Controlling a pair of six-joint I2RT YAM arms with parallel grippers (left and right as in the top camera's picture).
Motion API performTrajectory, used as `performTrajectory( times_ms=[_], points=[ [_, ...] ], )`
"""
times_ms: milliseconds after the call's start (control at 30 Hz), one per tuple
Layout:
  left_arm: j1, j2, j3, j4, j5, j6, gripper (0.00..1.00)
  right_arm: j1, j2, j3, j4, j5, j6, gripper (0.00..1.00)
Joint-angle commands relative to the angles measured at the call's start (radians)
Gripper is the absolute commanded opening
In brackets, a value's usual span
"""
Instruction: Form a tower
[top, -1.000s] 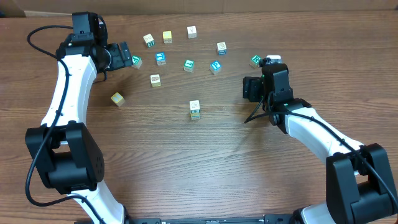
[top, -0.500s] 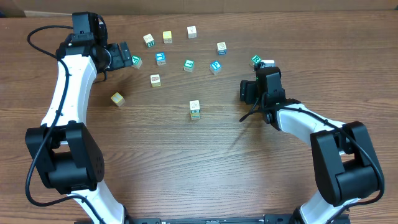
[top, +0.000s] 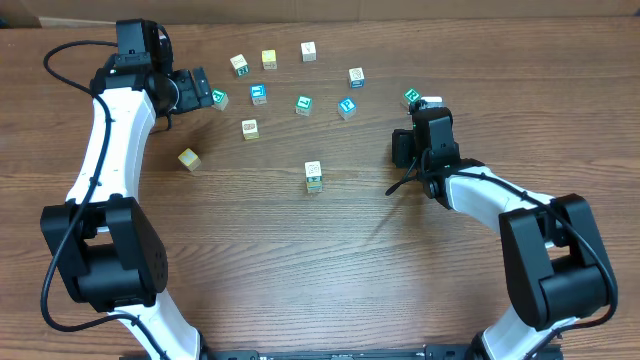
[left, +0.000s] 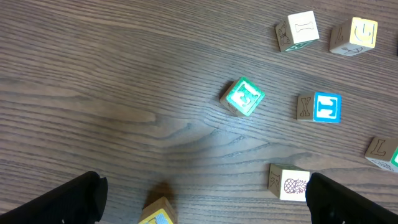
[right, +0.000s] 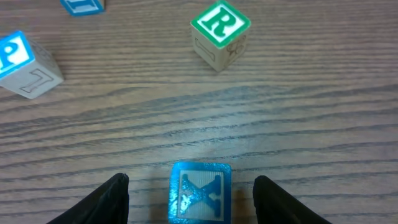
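The tower (top: 313, 176) is a short stack of cream-faced cubes at the table's middle, apart from both arms. A blue cube with an X (right: 199, 193) lies on the wood between the fingers of my right gripper (right: 189, 185), which stands open with a gap on each side. From overhead the right gripper (top: 403, 148) hides that cube. My left gripper (top: 203, 88) is wide open at the far left, next to a green-faced cube (top: 219, 98). In the left wrist view a yellow-faced cube (left: 158, 213) shows between its fingers (left: 68, 199).
Loose cubes lie along the back: a green R cube (right: 219, 31), a blue P cube (right: 22, 59), a teal cube (left: 244, 96), a blue cube (left: 325, 107), a pineapple cube (left: 289, 182). A yellow cube (top: 188, 158) lies at the left.
The right gripper has shifted slightly left and its jaws have narrowed round the blue X cube. The left arm and the stack have not moved.
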Motion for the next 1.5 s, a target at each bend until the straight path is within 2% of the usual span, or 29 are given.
performTrajectory(
  times_ms=[0,133,267,400,600,967,1133,1333,1467],
  points=[
    [-0.006,-0.028,0.000,0.003,0.000,-0.009,1.00,-0.012,0.033,0.014,0.005,0.021,-0.002,0.60],
    [-0.007,-0.028,0.000,0.003,0.000,-0.009,1.00,-0.013,0.035,0.014,0.011,0.021,-0.002,0.59],
    [-0.006,-0.028,0.000,0.003,0.000,-0.009,1.00,-0.013,0.039,0.014,0.010,0.020,-0.002,0.49],
    [-0.007,-0.028,0.000,0.003,0.000,-0.009,0.99,-0.012,0.039,0.014,0.006,0.020,-0.002,0.46],
    [-0.007,-0.028,0.000,0.003,0.000,-0.009,1.00,-0.007,0.027,0.014,-0.005,0.017,-0.002,0.26],
    [-0.006,-0.028,0.000,0.003,0.000,-0.009,1.00,0.022,-0.171,0.014,-0.144,0.007,-0.002,0.24],
    [-0.006,-0.028,0.000,0.003,0.000,-0.009,1.00,0.063,-0.283,0.014,-0.261,-0.142,0.008,0.24],
    [-0.007,-0.028,0.000,0.003,0.000,-0.010,1.00,0.115,-0.285,0.014,-0.353,-0.232,0.201,0.24],
    [-0.007,-0.028,0.000,0.003,0.000,-0.009,1.00,0.156,-0.265,0.014,-0.359,-0.230,0.251,0.23]
  ],
)
